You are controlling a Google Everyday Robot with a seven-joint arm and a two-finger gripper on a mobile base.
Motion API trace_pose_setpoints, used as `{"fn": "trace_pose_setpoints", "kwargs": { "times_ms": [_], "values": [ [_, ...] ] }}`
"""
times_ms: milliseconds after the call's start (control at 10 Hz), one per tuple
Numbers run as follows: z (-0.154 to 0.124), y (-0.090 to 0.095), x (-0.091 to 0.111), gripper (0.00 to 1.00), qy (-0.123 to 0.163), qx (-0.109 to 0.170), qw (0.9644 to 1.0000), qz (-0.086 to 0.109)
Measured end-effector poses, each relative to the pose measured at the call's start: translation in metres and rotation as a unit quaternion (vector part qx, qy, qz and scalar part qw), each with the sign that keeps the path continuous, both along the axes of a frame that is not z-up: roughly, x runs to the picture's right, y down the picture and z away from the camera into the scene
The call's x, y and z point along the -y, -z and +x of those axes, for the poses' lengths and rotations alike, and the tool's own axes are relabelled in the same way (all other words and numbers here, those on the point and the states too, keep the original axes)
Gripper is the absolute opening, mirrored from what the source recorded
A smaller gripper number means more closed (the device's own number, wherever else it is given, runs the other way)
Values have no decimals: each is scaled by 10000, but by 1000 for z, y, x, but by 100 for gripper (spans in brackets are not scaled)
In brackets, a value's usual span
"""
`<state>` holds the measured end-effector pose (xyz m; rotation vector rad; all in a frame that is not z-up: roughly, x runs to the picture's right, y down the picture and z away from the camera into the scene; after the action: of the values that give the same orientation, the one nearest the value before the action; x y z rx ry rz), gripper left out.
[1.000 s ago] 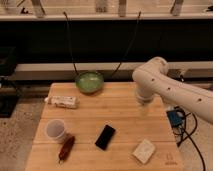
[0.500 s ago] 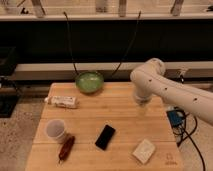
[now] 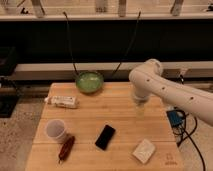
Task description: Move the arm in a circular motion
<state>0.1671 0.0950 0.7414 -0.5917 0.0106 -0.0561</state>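
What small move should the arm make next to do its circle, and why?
Probably ease the gripper sideways along an arc at this height: the arm holds it above the table, apart from the green bowl and black phone.

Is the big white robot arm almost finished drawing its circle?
Hard to say. Done: the glossy white robot arm is up over the light wooden table, reaching in from the picture's right edge. In hand: its end effector hangs pointing down above the table on that same side, clear of the green bowl and flat black phone. Left: a circle leaves no mark, so how much remains cannot be seen.
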Motion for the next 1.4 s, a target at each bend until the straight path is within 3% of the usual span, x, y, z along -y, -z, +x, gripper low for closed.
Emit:
{"fn": "trace_pose_setpoints", "kwargs": {
  "times_ms": [1400],
  "values": [
    [10,-11,-18,80,-213,-8,9997,-95]
  ]
}}
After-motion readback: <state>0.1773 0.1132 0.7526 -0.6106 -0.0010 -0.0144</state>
